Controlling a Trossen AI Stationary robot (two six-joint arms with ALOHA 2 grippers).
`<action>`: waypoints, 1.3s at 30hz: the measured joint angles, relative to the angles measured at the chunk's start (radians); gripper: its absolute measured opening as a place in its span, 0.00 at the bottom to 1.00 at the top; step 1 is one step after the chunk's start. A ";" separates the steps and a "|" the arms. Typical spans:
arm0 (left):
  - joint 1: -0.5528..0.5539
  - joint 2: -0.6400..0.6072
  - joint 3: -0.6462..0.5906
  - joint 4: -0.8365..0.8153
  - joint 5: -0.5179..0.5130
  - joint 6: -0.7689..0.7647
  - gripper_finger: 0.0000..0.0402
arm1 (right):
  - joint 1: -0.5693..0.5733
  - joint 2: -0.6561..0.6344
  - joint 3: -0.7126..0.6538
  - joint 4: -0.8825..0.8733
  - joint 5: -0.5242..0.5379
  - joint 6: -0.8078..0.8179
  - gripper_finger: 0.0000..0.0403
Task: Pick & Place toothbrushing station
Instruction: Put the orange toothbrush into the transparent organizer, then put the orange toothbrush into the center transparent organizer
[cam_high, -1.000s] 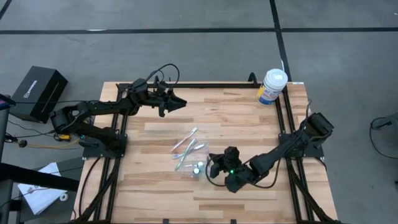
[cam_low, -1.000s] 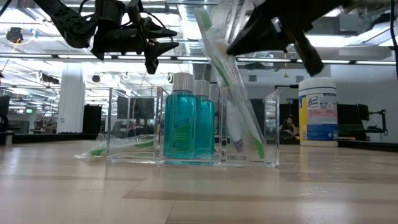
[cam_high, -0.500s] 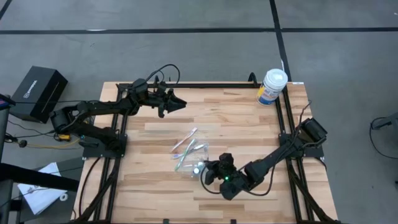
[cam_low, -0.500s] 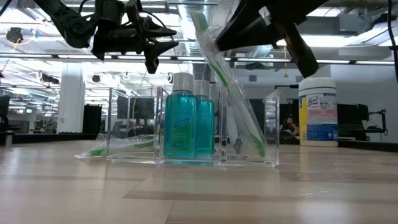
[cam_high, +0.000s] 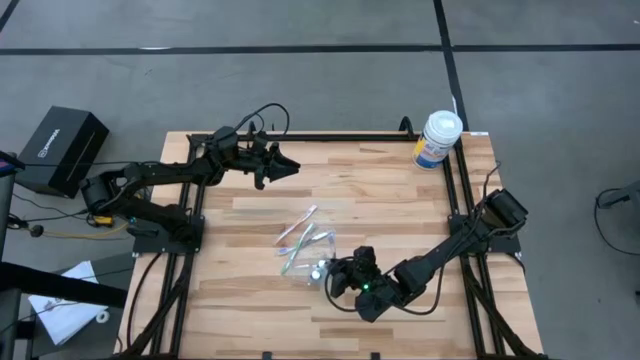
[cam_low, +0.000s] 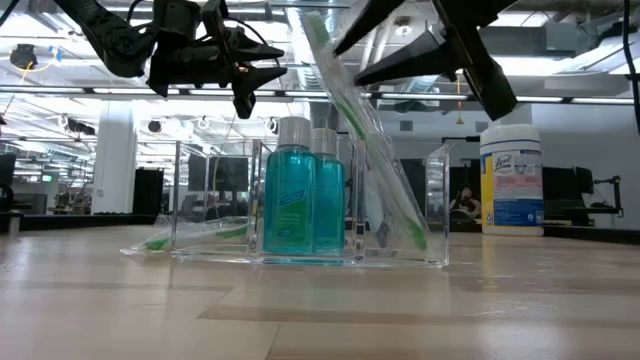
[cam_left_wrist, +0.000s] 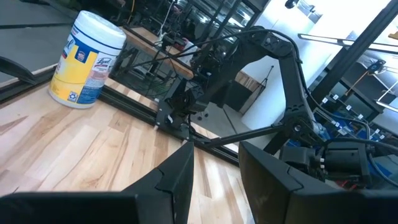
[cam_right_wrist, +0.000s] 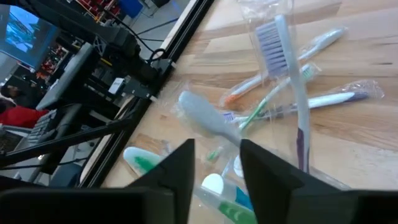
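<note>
Dark right gripper (cam_high: 338, 278) over container (cam_low: 300, 205), jaws parted

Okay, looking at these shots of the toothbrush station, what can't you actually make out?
- Clear container: too faint in the high view; its outline blends into the table.
- Toothbrushes: total count unclear; wrappers overlap, and the right wrist view cuts some off.
- Teal bottles: label print too small in the low view.
- Right gripper: its own body covers the fingertips from above.

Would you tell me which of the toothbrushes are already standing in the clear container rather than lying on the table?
The wrapped green and purple toothbrushes leaning in the clear container beside the two teal bottles; the others lie flat on the table.
</note>
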 joint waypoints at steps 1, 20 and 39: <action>0.000 0.000 0.000 0.000 0.000 0.000 0.30 | 0.000 0.000 0.000 0.000 0.000 0.000 0.33; 0.000 0.000 0.000 0.000 -0.001 -0.001 0.30 | 0.001 -0.009 0.138 -0.145 -0.003 -0.061 0.53; 0.000 0.000 0.000 0.010 0.018 -0.005 0.30 | -0.031 -0.307 0.170 -0.215 0.162 -0.444 0.48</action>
